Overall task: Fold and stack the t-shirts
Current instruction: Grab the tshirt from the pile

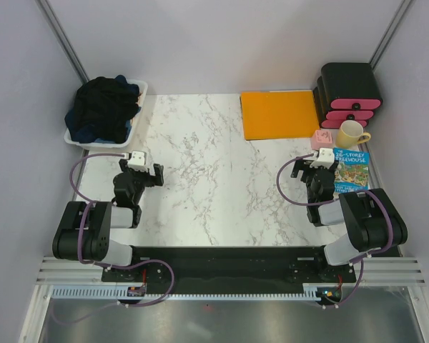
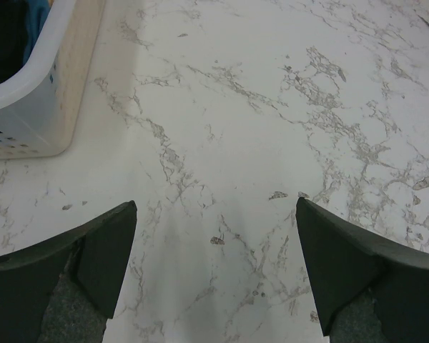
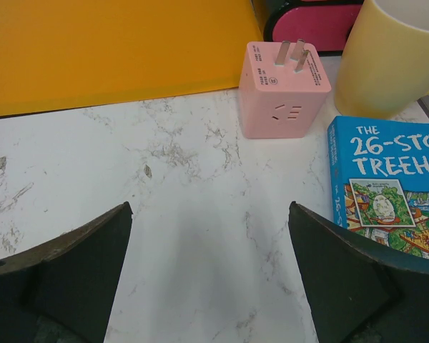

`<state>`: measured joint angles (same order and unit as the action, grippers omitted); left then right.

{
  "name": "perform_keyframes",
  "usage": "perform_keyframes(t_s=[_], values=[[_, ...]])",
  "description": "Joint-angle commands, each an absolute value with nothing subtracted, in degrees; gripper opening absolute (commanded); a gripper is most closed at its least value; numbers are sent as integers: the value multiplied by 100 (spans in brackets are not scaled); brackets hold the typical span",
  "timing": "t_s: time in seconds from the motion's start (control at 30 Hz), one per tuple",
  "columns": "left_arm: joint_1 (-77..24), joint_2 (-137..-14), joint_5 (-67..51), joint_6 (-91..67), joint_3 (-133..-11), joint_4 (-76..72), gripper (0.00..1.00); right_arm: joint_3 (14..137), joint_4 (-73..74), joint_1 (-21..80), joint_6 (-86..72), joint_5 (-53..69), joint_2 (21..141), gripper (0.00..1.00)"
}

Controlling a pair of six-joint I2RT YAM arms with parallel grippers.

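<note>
- Finds the t-shirts heaped together in the white basket at the far-left corner of the table, with black cloth on top and navy showing at the edges.
- Shows the left gripper with jaws spread wide and nothing between them, low over bare marble, on the near side of the basket and a little to its right.
- Shows the right gripper likewise spread and empty, well apart from the shirts on the other side of the table, facing a pink plug adapter, a yellow mug, a blue book and the orange sheet.
- Judges the cloth soft, floppy and light: likely to sag, stretch and drag its neighbours out of the basket rather than lift as one tidy piece. Not fragile, and unlikely to slip once pinched.
- Suggests pinching a raised fold at the top of the heap, preferably a collar or shoulder seam, though none can be picked out from above.
- Cannot tell any single shirt's heading or long axis, since no collar, hem or sleeve is readable in the lump. Reads only the heap as a whole, elongated with the basket from near-left to far-right.
- Puts the task at its very start: nothing spread out, folded or stacked.
</note>
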<state>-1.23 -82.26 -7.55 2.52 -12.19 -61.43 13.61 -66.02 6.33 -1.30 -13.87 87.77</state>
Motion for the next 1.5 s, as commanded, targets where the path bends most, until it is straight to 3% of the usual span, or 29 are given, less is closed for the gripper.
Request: perform_keyframes(t_s=[0.0, 0.33, 0.47, 0.57, 0.63, 0.7, 0.83, 0.97, 1.1, 1.33, 1.47], values=[[-114, -8244, -633, 88, -1318, -6434, 100, 1345, -6899, 633, -220, -1415, 8780, 98], [-106, -8026, -860, 210, -1318, -6312, 100, 1327, -6865, 642, -158, -1197, 8615, 98], [-114, -6928, -1983, 727, -1870, -4390, 100, 1799, -5584, 642, 246, -335, 7956, 98], [-114, -6392, -2521, 2024, -2713, -2427, 99, 2422, -4310, 650, 718, 295, 7437, 98], [-123, -6372, -2540, 2599, -3458, -1454, 100, 3020, -2354, 659, 2176, 1216, 7260, 98], [-114, -6582, -2348, 3180, -3979, -241, 100, 4180, -268, 650, 2914, 1546, 7382, 98], [-114, -7074, -1637, 3770, -5532, 1421, 100, 5149, 772, 659, 2979, 1003, 7384, 98], [-106, -7794, 405, 3684, -6353, 1828, 99, 7024, 2852, 659, 3595, 1186, 7786, 98], [394, -8533, 1020, 3534, -7082, 1889, 100, 8243, 4470, 659, 3603, 1230, 8445, 98], [624, -10018, 1546, 3787, -8969, 2232, 96, 8428, 4351, 659, 3893, 1547, 8718, 98], [695, -10580, 1222, 4025, -9711, 2407, 91, 8473, 4202, 668, 3920, 1503, 8842, 98]])
